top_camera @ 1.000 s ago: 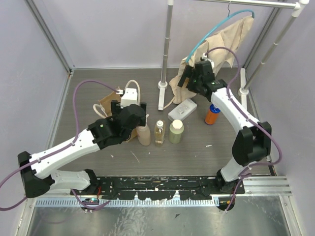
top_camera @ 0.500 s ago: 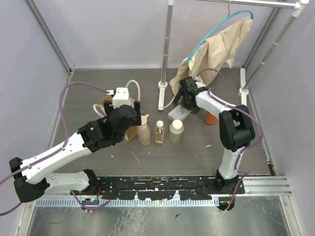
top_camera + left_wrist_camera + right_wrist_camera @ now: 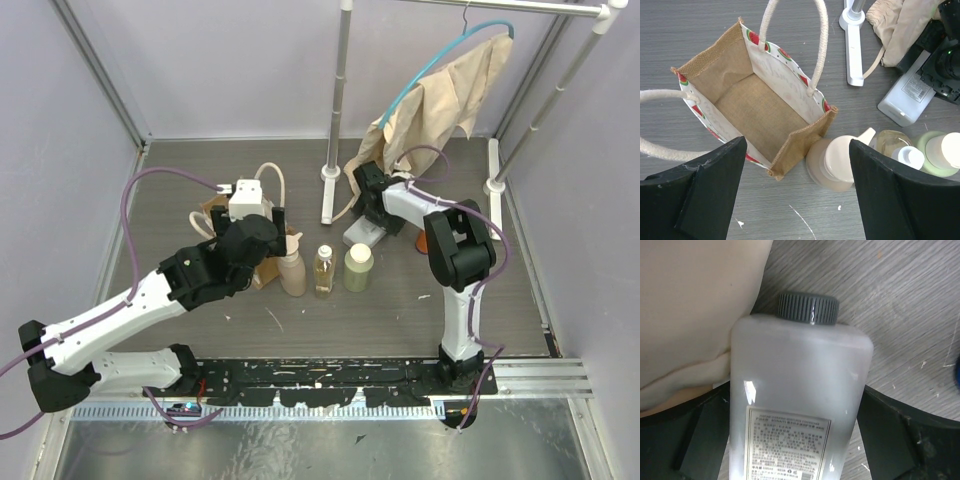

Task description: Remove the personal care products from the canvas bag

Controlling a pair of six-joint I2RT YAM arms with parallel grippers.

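The canvas bag (image 3: 757,102) stands open with nothing in it, its cream handles spread; in the top view (image 3: 212,212) my left arm hides part of it. My left gripper (image 3: 799,200) is open and empty above the bag's near corner. The tan bottle (image 3: 291,272), the slim amber bottle (image 3: 323,270) and the olive-green bottle (image 3: 358,267) stand in a row on the table beside the bag. The white flat-sided bottle (image 3: 795,390) with its dark cap (image 3: 808,309) lies flat. My right gripper (image 3: 795,440) is open, its fingers straddling the bottle close to both sides.
The beige cloth (image 3: 440,100) hangs on a teal hanger and drapes down beside the white bottle (image 3: 362,235). An orange bottle (image 3: 425,243) stands partly hidden under my right arm. A white rack foot (image 3: 329,195) lies behind the bottles.
My right gripper has come down from beside the cloth onto the white bottle. My left gripper has drawn back a little to the left, uncovering more of the tan bottle.
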